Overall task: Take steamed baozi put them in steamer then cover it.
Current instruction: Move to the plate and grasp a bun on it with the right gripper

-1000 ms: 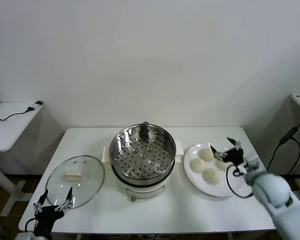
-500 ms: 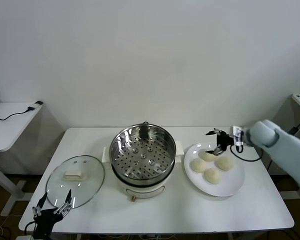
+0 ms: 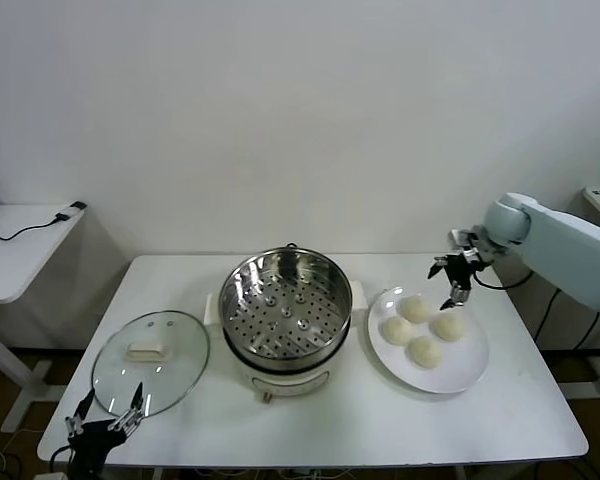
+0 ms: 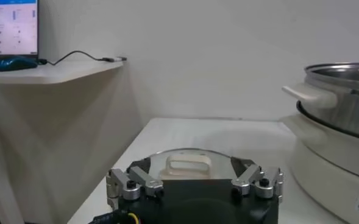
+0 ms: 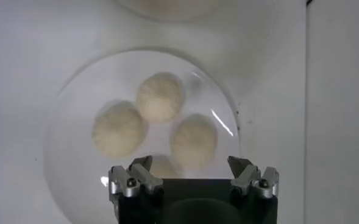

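Four cream-white baozi [image 3: 414,308] lie on a white plate [image 3: 470,372] right of the steamer [image 3: 285,305], whose shiny pot stands open with its perforated tray bare. My right gripper [image 3: 448,283] is open and empty, hovering above the plate's far edge. In the right wrist view it [image 5: 191,176] looks straight down on the baozi [image 5: 159,97], one half hidden behind it. The glass cover [image 3: 150,360] lies flat on the table left of the steamer. My left gripper [image 3: 105,425] is open and empty at the front left table edge, just before the cover [image 4: 188,164].
A white side table [image 3: 20,245] with a black cable stands at the far left. The steamer's side handle [image 4: 307,94] shows in the left wrist view. Bare tabletop lies in front of the steamer and plate.
My right arm has swung up from the front right and now reaches in from the right, with its gripper over the plate's far edge. The left gripper has barely moved.
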You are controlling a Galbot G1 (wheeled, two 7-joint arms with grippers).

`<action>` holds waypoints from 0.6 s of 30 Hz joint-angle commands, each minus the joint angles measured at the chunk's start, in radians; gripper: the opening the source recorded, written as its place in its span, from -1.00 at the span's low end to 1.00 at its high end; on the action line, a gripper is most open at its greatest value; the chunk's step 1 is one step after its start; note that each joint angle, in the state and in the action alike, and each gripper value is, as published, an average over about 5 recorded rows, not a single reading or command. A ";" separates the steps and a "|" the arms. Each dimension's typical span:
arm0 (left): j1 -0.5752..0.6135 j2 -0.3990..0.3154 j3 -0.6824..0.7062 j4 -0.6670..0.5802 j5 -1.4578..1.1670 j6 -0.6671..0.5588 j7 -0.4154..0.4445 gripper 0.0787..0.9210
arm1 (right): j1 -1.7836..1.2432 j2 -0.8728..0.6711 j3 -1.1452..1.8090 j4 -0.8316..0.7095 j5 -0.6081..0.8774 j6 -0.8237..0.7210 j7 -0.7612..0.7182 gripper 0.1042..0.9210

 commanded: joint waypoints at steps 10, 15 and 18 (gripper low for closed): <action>0.002 -0.015 0.003 0.013 0.018 -0.002 0.001 0.77 | -0.106 0.201 0.022 -0.255 -0.040 -0.050 0.018 0.76; 0.003 -0.018 0.004 0.014 0.020 -0.003 0.001 0.77 | -0.131 0.211 0.044 -0.282 -0.054 -0.050 0.027 0.76; 0.002 -0.017 0.005 0.017 0.020 -0.003 0.000 0.77 | -0.141 0.219 0.055 -0.297 -0.065 -0.049 0.036 0.76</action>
